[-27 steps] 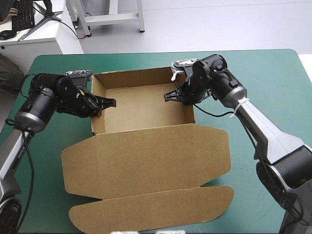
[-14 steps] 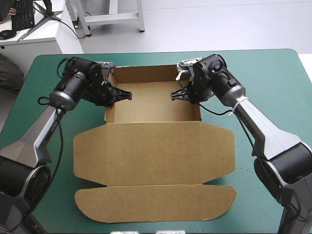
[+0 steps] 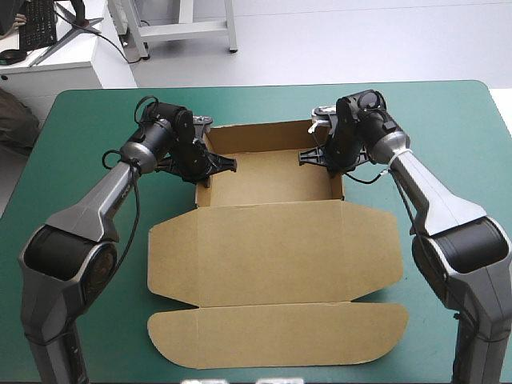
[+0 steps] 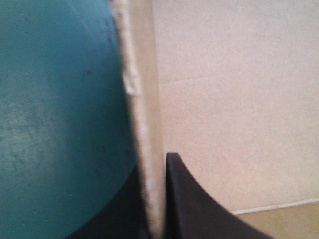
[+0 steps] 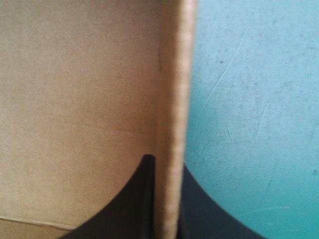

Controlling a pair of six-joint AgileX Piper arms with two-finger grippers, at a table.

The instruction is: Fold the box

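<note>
The brown box (image 3: pixel 272 248) is an open tray with its walls raised near the table's far side and its lid lying flat toward the near edge. My left gripper (image 3: pixel 214 166) is shut on the tray's left wall (image 4: pixel 144 149), one black finger (image 4: pixel 199 209) inside and one outside. My right gripper (image 3: pixel 320 156) is shut on the right wall (image 5: pixel 172 124) in the same way, with one finger (image 5: pixel 134 209) inside the tray. Both wrist views show the wall's edge running straight up between the fingers, with teal-green cover on its outer side.
Teal-green table cover (image 3: pixel 448 136) lies bare on both sides of the box and beyond its far wall. The flat lid and its front flap (image 3: pixel 280 332) reach close to the table's near edge.
Both grippers have carried the box to the right. The left arm has stretched out farther over the table.
</note>
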